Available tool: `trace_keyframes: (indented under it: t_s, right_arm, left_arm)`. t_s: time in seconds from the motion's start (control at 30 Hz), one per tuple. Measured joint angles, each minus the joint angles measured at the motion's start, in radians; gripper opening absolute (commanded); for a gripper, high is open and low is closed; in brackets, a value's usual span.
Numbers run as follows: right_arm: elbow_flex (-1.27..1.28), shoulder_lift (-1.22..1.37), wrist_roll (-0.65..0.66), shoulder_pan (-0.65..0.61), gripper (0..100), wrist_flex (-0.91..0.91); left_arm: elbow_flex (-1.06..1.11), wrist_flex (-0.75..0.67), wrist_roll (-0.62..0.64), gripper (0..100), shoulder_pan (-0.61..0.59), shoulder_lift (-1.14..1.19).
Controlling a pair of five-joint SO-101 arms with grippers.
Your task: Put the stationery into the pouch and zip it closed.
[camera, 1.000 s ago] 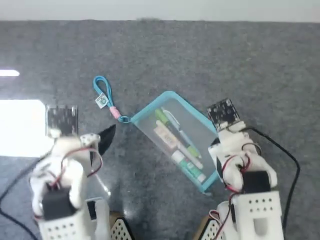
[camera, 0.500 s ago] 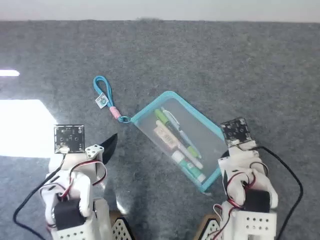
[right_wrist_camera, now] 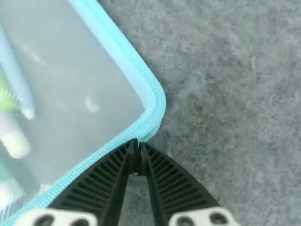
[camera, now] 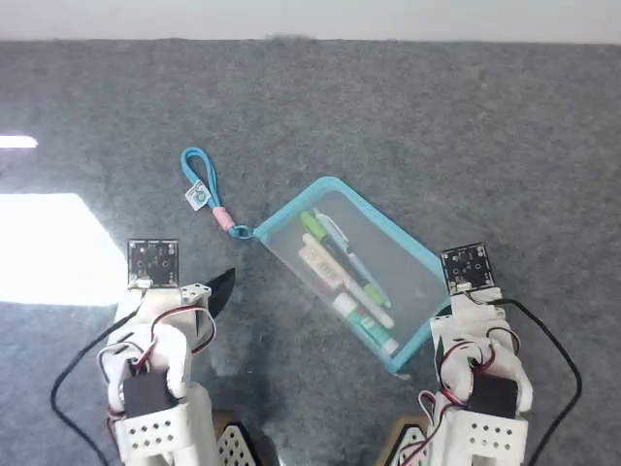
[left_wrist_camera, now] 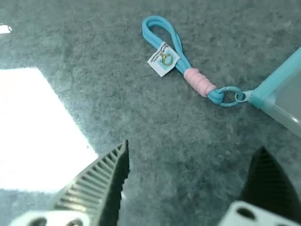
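Right wrist view: we see the right end effector (right_wrist_camera: 136,153) closed at the pouch (right_wrist_camera: 70,89) rim, grip unclear. The left end effector (left_wrist_camera: 193,150) gapes empty; strap (camera: 204,189) at pouch's ten o'clock.

Two white printed arms: left arm (camera: 155,359) and right arm (camera: 480,359). At the end of each nearest the pouch (camera: 344,272) sits a square black plate dotted with pale specks, the left board (camera: 153,262) and the right board (camera: 467,268). Black servo blocks sit in the white shells, with red, white and black wires looping over them. A thick black cable trails off each arm. Farthest from the pouch are perforated white bases. Up close, the left gripper (left_wrist_camera: 193,148) and right gripper (right_wrist_camera: 137,143) have dark, ribbed, wedge-shaped fingers (right_wrist_camera: 160,181) on white mounts with screw holes.
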Motion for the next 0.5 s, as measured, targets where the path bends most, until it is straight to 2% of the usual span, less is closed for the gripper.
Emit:
trace_keyframes:
  t_s: [0.13, 0.33, 0.5]
  right_arm:
    - [0.0, 0.0, 0.0, 0.0, 0.9, 0.0]
    - [0.0, 0.0, 0.0, 0.0, 0.9, 0.0]
    - [0.0, 0.0, 0.0, 0.0, 0.9, 0.0]
  left_arm:
    - [0.0, 0.032, 0.0, 38, 0.0, 0.0]
    - [0.0, 0.203, 0.0, 38, 0.0, 0.0]
    - [0.0, 0.219, 0.0, 38, 0.0, 0.0]
